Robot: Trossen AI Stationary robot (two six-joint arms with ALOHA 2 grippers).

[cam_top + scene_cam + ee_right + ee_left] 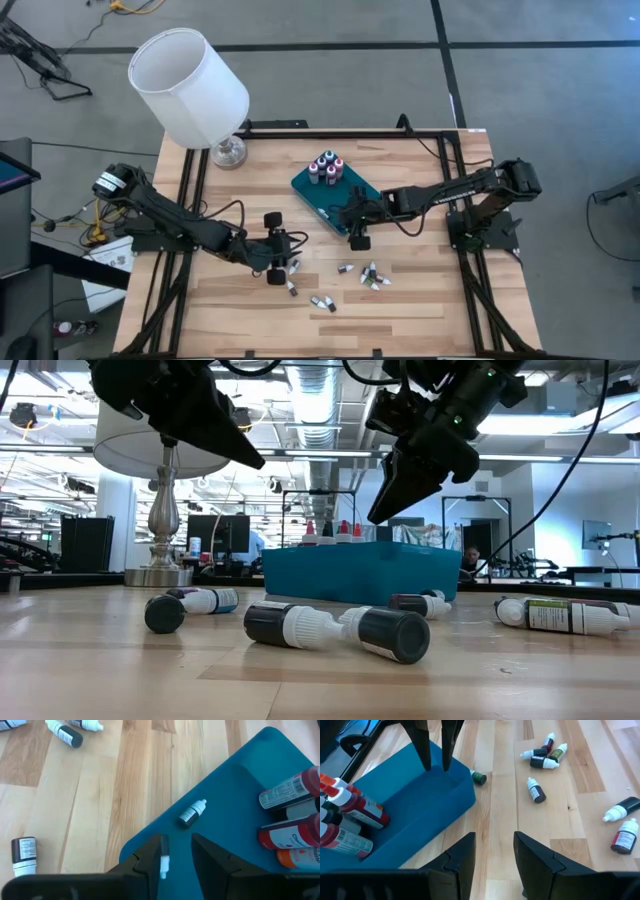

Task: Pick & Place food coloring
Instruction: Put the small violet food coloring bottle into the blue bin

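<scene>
The jaws of the right gripper (176, 851) stand slightly open over the teal tray (235, 810), a small food coloring bottle (192, 813) lying loose just ahead of them, its long axis slanted.

A lab or workshop: exposed ceiling ducts (330, 405), monitors (222, 532) and equipment racks behind the table (100, 660).

Right pincer (177, 851) with parted fingers above the teal tray (235, 820); two small dropper bottles (192, 813) lying flat in the tray; upright bottles (290, 830) at its far side; loose bottles (24, 855) on the table (100, 795)
</scene>
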